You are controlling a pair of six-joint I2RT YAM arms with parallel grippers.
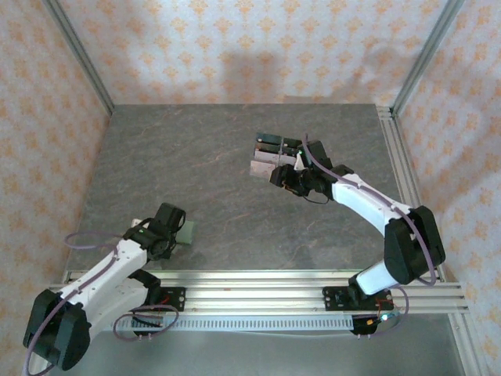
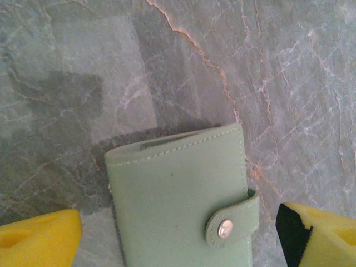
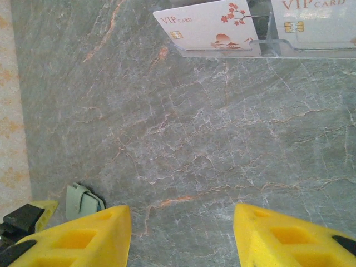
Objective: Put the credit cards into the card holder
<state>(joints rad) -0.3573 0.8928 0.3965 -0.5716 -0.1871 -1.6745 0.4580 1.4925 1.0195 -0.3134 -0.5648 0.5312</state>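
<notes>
Two credit cards [image 3: 208,25] stand side by side in a clear stand [image 3: 222,53], well apart from the card holder [image 2: 178,200], farther back on the counter [image 1: 180,164] and off to its right. We read "VIP CARD" on both; one also carries red blossoms. The card holder itself lies flat on the grey stone counter, folded shut, its snap tab fastened over one edge. We find the left fingers [image 2: 39,239] spread wide, one on either side of the card holder, with a strip of bare counter showing between each of them and the green cover, so they grip nothing. The right fingers [image 3: 78,239] sit far from the card holder, close in front of the clear stand. They are parted too, with bare counter between them, and hold nothing.
</notes>
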